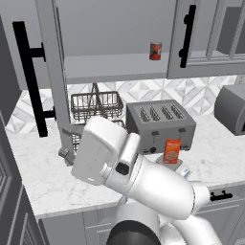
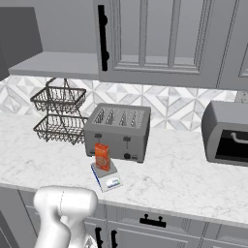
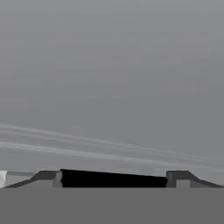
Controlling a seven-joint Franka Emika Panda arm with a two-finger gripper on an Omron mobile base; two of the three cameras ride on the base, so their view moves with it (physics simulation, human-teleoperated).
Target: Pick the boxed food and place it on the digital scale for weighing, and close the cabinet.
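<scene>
Boxed food (image 2: pixel 101 156): we are seeing it standing upright on the digital scale (image 2: pixel 109 180).
Cabinet (image 1: pixel 48 86): door standing open.
Gripper (image 3: pixel 113 178): fingers spread apart, empty, facing a grey panel.

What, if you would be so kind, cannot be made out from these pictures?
- Digital scale: the left base view has the boxed food and the arm covering most of it.
- Scale readout: too small in the right base view.
- Gripper: its fingertips sit apart in the hand view against plain grey, and what the grey surface is cannot be told.

In the left base view, the digital scale (image 1: pixel 178 165) is mostly hidden by the boxed food (image 1: pixel 172 150) & arm, and the wire basket (image 1: pixel 95 106) lower tier is partly blocked.
</scene>
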